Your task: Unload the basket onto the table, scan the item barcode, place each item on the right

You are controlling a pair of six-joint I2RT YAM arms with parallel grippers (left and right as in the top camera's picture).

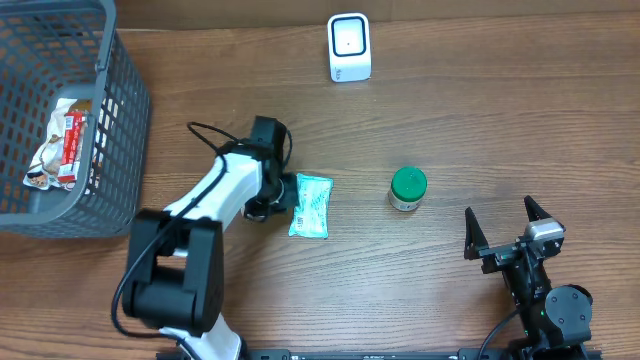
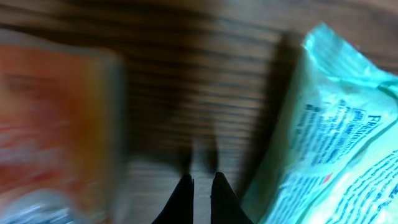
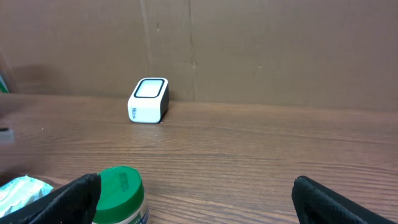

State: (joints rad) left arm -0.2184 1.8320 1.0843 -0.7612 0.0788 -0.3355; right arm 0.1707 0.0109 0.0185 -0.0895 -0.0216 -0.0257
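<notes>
A teal packet point(image 1: 311, 206) with printed text lies flat in the middle of the table. In the left wrist view it fills the right side point(image 2: 336, 143). My left gripper point(image 1: 280, 197) is down at the table just left of the packet, its black fingertips point(image 2: 202, 193) shut with nothing between them. The white scanner point(image 1: 349, 47) stands at the far edge, and the right wrist view shows it too point(image 3: 148, 100). My right gripper point(image 1: 505, 228) rests open at the near right, its fingers wide apart point(image 3: 205, 202) and empty.
A green-lidded jar point(image 1: 407, 188) stands right of the packet, close to my right gripper's left finger point(image 3: 78, 199). A grey wire basket point(image 1: 120, 120) with a snack packet inside sits at the far left. A blurred orange-red thing point(image 2: 56, 124) lies left of my left fingertips.
</notes>
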